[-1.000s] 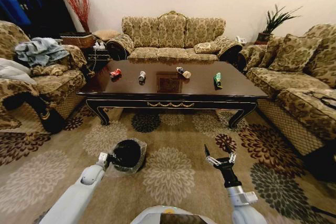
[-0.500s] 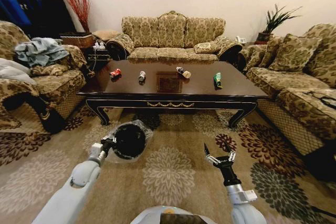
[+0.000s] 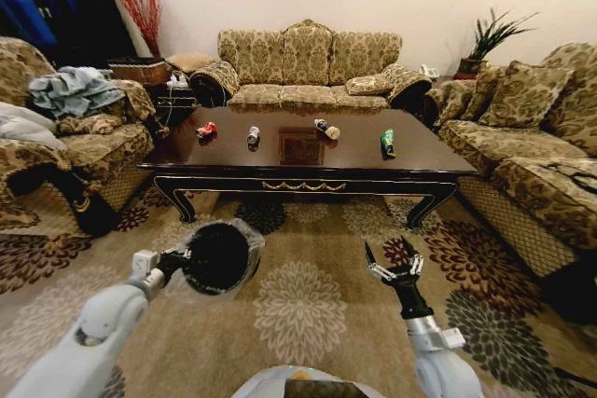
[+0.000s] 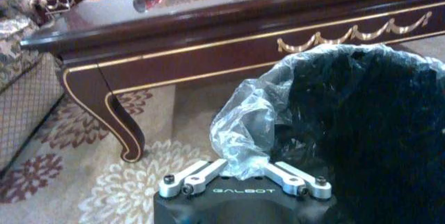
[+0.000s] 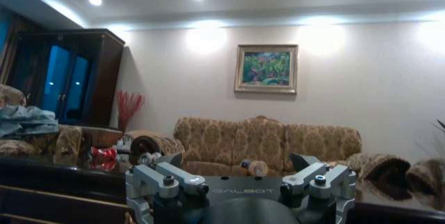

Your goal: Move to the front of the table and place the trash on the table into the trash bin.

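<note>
The dark glossy table [image 3: 308, 171] stands ahead on the carpet. On it lie a crushed red can [image 3: 205, 130], a silver-black can [image 3: 252, 136], a dark bottle with a white cap [image 3: 326, 129] and a green bottle [image 3: 386, 143]. My left gripper [image 3: 175, 259] is shut on the rim of the black trash bin [image 3: 220, 256] and holds it above the carpet, short of the table's front edge. The left wrist view shows the gripper [image 4: 245, 169] pinching the bag-lined rim of the bin [image 4: 361, 120]. My right gripper [image 3: 392, 264] hangs open and empty over the carpet, also seen as the gripper [image 5: 236, 161].
Patterned sofas stand behind the table [image 3: 308, 58], at its right [image 3: 522, 128] and at its left [image 3: 65, 137]. A woven basket [image 3: 140, 70] sits on a side table at the back left. Flowered carpet [image 3: 298, 305] lies between me and the table.
My left arm has lifted the trash bin off the carpet and swung a little to the left. The right gripper has risen a little.
</note>
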### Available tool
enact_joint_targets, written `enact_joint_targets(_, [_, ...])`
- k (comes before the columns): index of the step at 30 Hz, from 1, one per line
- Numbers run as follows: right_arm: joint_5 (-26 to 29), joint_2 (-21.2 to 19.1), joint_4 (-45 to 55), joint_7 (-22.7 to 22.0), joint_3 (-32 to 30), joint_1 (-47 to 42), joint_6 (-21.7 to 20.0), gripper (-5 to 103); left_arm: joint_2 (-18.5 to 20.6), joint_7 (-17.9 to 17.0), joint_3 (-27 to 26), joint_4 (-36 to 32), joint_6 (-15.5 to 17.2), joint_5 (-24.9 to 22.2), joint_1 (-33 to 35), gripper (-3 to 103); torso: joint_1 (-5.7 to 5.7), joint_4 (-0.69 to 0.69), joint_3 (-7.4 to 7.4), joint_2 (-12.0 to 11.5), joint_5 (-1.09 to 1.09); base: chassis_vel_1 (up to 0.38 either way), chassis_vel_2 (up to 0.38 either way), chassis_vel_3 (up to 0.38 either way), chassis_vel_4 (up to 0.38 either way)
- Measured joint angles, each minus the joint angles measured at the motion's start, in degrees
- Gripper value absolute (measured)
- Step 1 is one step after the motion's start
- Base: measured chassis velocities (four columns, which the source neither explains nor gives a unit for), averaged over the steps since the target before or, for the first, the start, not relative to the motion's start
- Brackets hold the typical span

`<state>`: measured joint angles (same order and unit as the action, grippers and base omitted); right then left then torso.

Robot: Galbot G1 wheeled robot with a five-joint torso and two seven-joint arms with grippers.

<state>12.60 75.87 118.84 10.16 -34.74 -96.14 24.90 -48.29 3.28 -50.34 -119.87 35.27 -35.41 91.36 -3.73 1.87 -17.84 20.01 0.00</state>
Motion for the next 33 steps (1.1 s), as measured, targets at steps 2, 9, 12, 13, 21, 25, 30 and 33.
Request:
enact_joint_targets(2, [0.16,-0.13,0.79,0.3,-0.15,-0.24,0.0,100,0.37,0.61,-1.31,-0.63,0.72,-0.49,0.02,0,0.0,0.0,0.0,0.0,-0.01,0.0,0.0,0.0,0.0])
enact_joint_targets(9, [0.79,-0.89,4.29,0.54,-0.9,-0.62,-0.84,100,0.45,3.22,-5.83,-1.4,1.01,0.43,-0.45,0,0.0,0.0,0.0,0.0,-0.01,0.0,0.0,0.0,0.0])
enact_joint_targets(12, [2.19,-1.37,8.14,-0.2,-1.15,-0.37,-4.38,100,-0.55,2.91,-8.16,-1.57,-0.47,0.61,-1.56,0,0.0,0.0,0.0,0.0,-0.01,0.0,0.0,0.0,0.0])
enact_joint_targets(13, [2.19,-1.37,8.14,-0.2,-1.15,-0.37,-4.38,100,-0.55,2.91,-8.16,-1.57,-0.47,0.61,-1.56,0,0.0,0.0,0.0,0.0,-0.01,0.0,0.0,0.0,0.0])
enact_joint_targets(21, [4.22,-2.14,12.71,-0.84,-1.0,-0.7,-7.72,100,-3.28,0.87,-9.08,-4.48,-3.1,-0.13,-2.26,0,0.0,0.0,0.0,0.0,-0.01,0.0,0.0,0.0,0.0])
enact_joint_targets(25, [4.22,-2.14,13.3,-0.84,-0.93,-1.07,-7.95,100,-5.15,-0.09,-8.27,-5.64,-4.2,-0.44,-2.85,0,0.0,0.0,0.0,0.0,0.0,0.0,0.0,0.0,0.0])
enact_joint_targets(30, [4.04,-1.99,13.58,-0.91,-0.78,-1.54,-8.1,100,-6.8,-0.47,-7.0,-5.74,-5.63,-0.18,-2.96,0,0.01,0.0,0.0,0.0,0.0,-0.037,0.049,0.03,-0.045])
enact_joint_targets(33, [3.8,-1.67,13.71,-0.89,-0.43,-2.06,-7.88,100,-7.83,-0.92,-5.69,-5.82,-6.92,0.34,-3.08,0,0.02,0.0,0.01,0.01,0.0,-0.09,0.119,0.102,-0.121])
